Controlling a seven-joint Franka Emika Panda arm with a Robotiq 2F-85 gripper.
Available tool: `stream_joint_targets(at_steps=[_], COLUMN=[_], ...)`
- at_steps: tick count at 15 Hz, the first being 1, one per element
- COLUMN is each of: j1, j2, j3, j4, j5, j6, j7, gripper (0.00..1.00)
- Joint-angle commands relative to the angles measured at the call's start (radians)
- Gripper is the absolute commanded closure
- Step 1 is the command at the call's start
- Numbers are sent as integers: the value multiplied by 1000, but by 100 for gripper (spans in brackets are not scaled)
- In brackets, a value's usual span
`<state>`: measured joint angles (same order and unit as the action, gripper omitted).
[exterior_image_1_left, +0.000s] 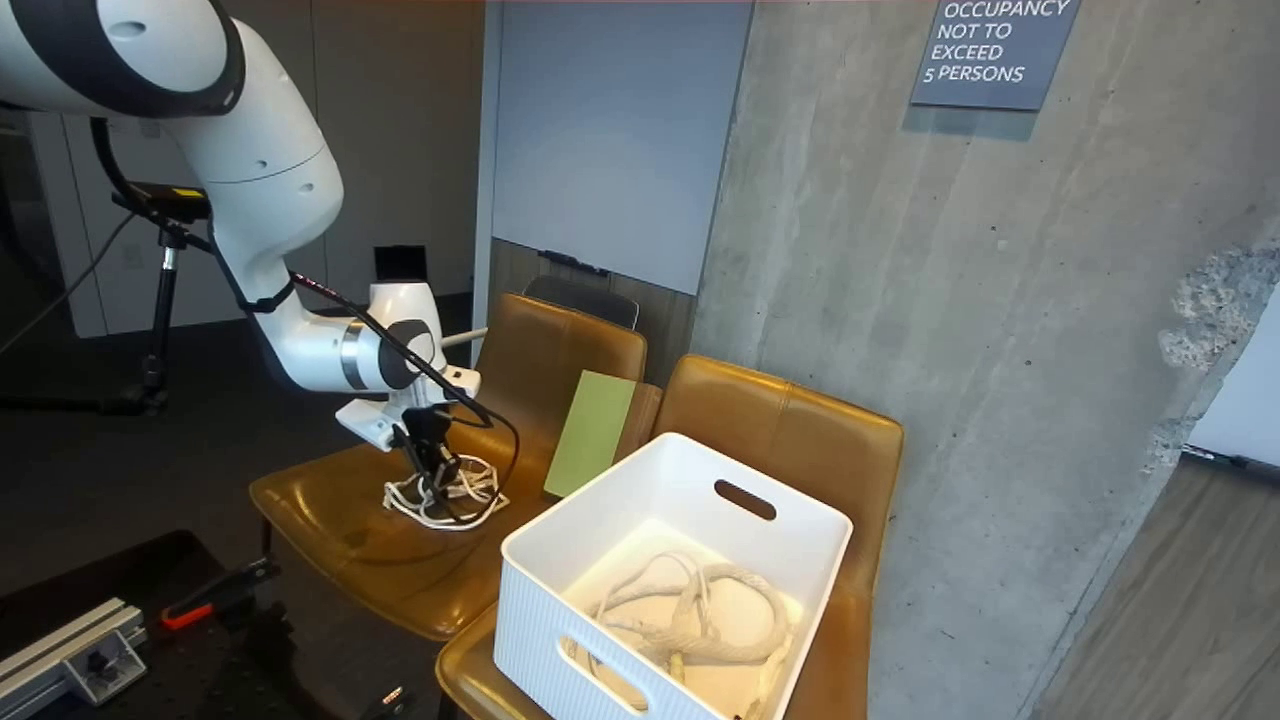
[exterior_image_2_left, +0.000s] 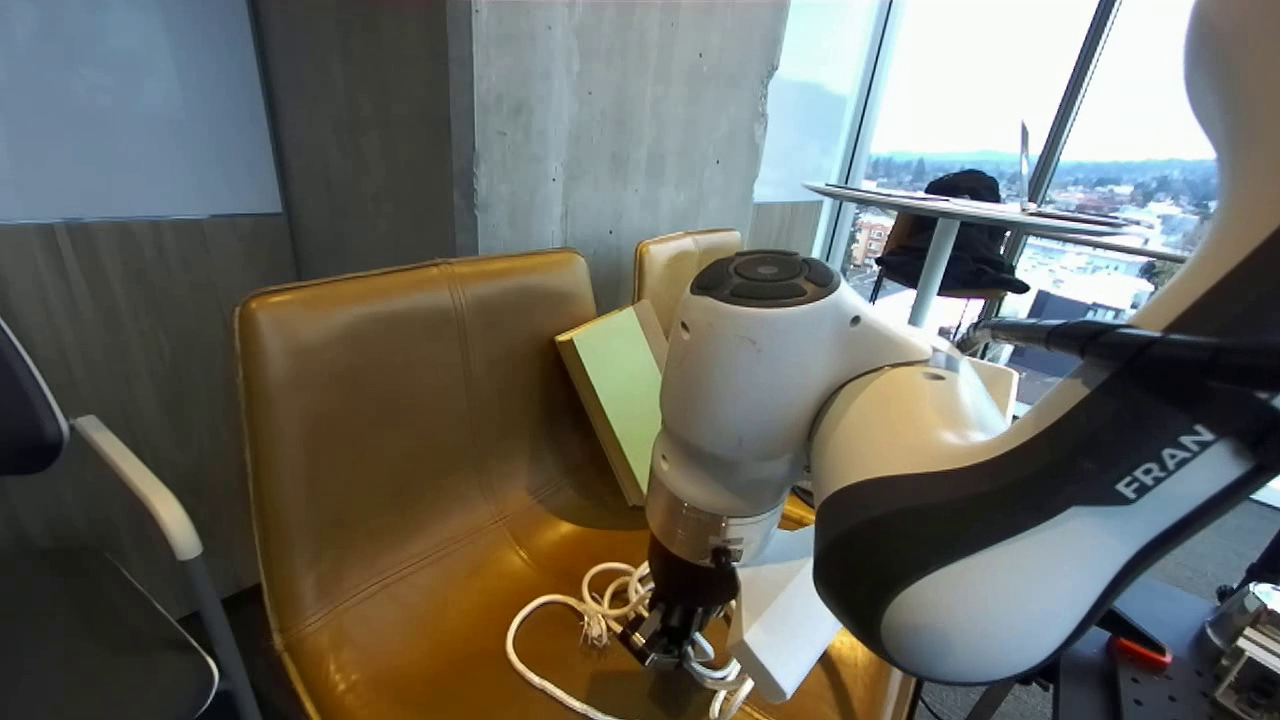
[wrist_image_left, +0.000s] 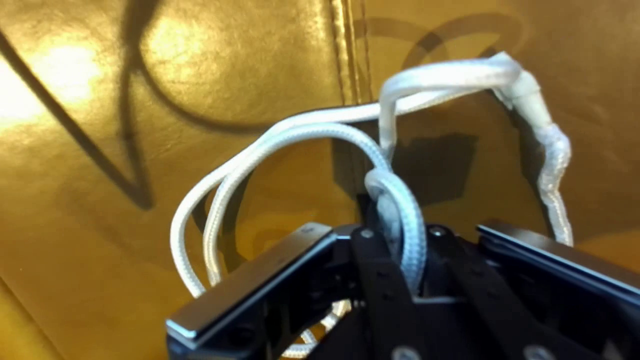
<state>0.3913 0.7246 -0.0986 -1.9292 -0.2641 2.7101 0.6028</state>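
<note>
The gripper (wrist_image_left: 400, 237) has its fingers (wrist_image_left: 369, 250) drawn almost together, with a strand of white rope (wrist_image_left: 320, 131) pinched in the narrow gap. That strand runs nearly in line with the fingers — in the wrist view it climbs out from between them and arches over — so at the grip its long axis goes along the tool rather than across it. The rest of the rope lies loosely coiled on the seat (exterior_image_1_left: 330, 510) of a brown chair, right below and around the fingertips: two loops swing out to the left of the wrist view, while a length with a wrapped joint (wrist_image_left: 522, 95) bends away to the right. A frayed end (exterior_image_2_left: 595, 630) shows in an exterior view, just beside the tool. How much of the rope is off the seat I cannot tell.

A green book (exterior_image_1_left: 592, 430) leans, tilted, at the edge of the backrest (exterior_image_2_left: 400, 400), near the rope but apart from it. On the neighbouring chair (exterior_image_1_left: 780, 410), well apart from the gripper, stands a white bin (exterior_image_1_left: 525, 620) with a cream rope (exterior_image_1_left: 780, 615) looped on its floor.
</note>
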Motion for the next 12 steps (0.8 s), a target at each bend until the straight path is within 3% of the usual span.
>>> stream_joint_targets(at_steps=[1,7,12], j1=[32,59,-48], j2=[-163,-423,-634], j3=[-10,-37,16], j4=[-133,-145,-94], j5=[29,-99,-209], j6=[-38,-198,-371], j7=[-11,37,42], gripper=[98,98,98])
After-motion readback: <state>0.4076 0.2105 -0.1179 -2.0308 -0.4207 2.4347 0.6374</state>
